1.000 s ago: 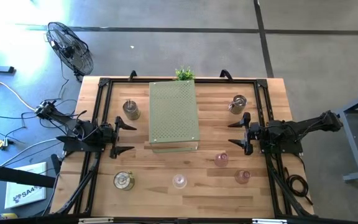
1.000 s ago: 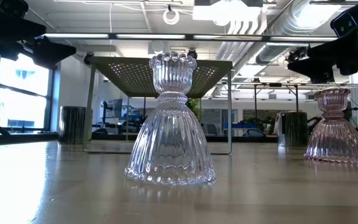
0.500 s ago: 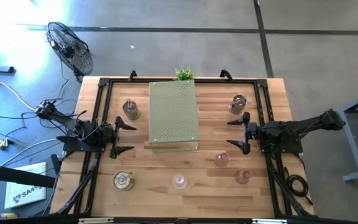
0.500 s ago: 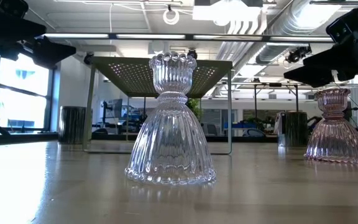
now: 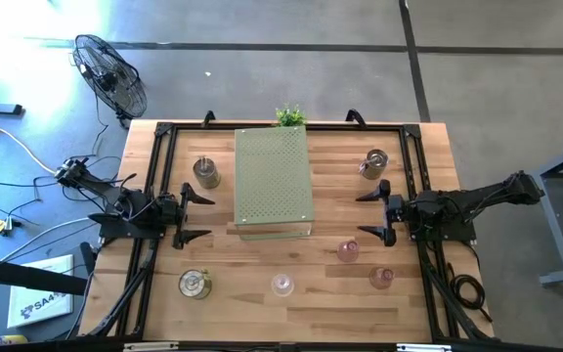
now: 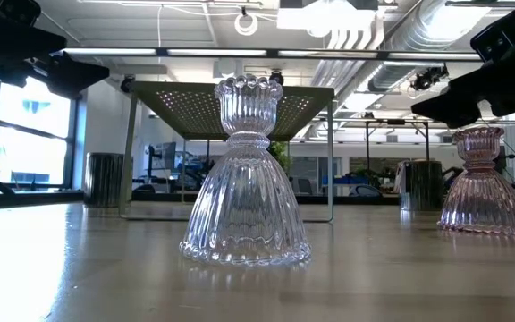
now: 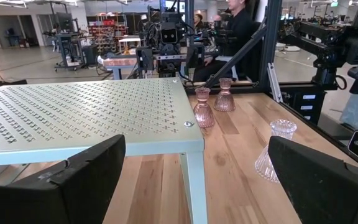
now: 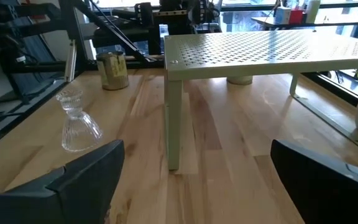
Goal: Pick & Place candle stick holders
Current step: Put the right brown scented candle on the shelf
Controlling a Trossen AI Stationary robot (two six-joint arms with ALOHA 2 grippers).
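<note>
6 candle stick holders stand apart on the wooden surface around a pale green perforated board (a plant behind it). Left hand and right hand hover spread, empty. Concrete floor, fan.

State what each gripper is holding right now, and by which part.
Nothing is held. The left gripper and right gripper both hover open over the table, clear of every candle stick holder.
</note>
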